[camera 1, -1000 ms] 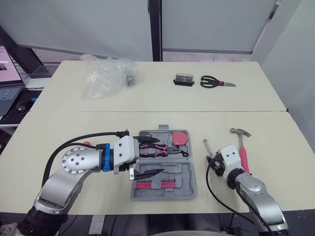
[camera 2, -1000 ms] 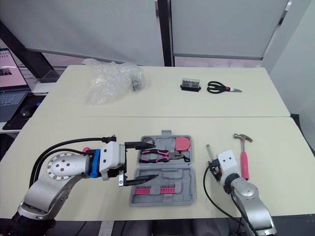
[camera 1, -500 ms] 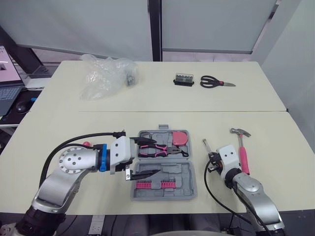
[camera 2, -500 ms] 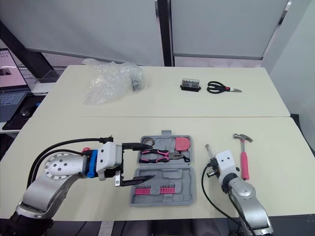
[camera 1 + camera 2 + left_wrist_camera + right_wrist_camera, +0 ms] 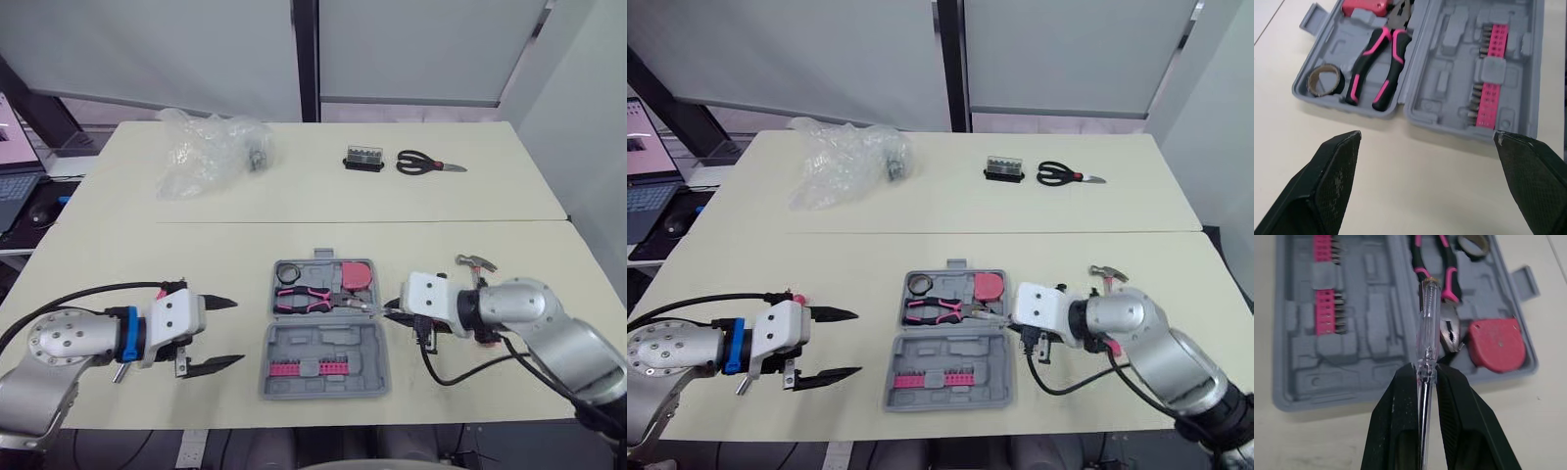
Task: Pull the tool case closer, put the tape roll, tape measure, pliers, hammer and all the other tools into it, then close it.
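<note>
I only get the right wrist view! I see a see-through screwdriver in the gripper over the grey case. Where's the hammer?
Observer: The hammer lies on the table just right of the tool case, outside it.
Operator: What's the other gripper doing?
Observer: The left gripper is open and holds nothing, off to the left of the tool case.
Operator: Any more stuff out there?
Observer: Yes, scissors lie at the far side of the table.
</note>
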